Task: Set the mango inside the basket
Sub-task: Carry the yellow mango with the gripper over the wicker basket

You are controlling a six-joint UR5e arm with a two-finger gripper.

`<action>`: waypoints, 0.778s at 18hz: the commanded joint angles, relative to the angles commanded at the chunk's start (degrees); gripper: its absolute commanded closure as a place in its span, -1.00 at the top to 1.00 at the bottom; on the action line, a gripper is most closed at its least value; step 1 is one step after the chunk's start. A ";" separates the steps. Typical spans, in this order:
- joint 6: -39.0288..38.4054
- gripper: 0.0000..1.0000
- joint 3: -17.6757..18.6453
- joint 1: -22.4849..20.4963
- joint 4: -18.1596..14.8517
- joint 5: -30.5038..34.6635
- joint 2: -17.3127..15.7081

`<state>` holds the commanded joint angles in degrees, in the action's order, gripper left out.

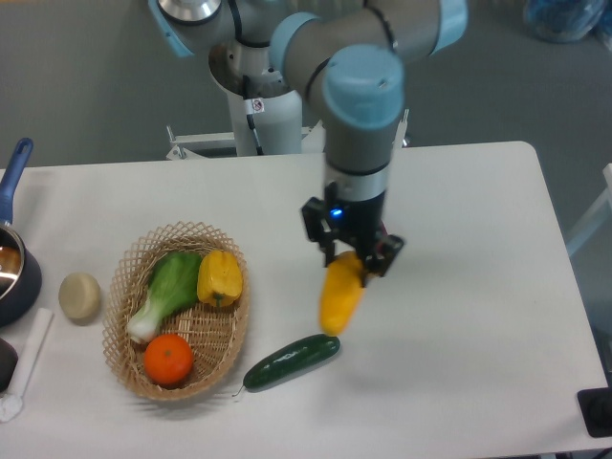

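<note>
The tool (pixel 351 255) grips the mango (pixel 341 293) by its upper end — long axis near vertical, tip tilted down-left, above the counter (pixel 478 316), right of the basket (pixel 234 325).

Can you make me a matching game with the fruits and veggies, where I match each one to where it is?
Things:
1. mango
2. cucumber
3. orange
4. potato

Places:
A. inside the basket, at its near end
B. on the table just left of the basket
C. held up in the gripper
D. lying on the table just right of the basket

Pairs: 1-C, 2-D, 3-A, 4-B
</note>
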<state>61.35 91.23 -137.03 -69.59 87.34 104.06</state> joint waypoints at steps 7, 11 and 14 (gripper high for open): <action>-5.70 -0.46 0.00 6.77 -8.52 2.48 1.23; -13.35 -0.46 -1.49 11.16 -9.33 1.78 3.42; -16.08 -0.45 -1.76 13.45 -9.33 1.78 4.74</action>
<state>45.27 89.47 -123.58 -78.93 89.12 108.81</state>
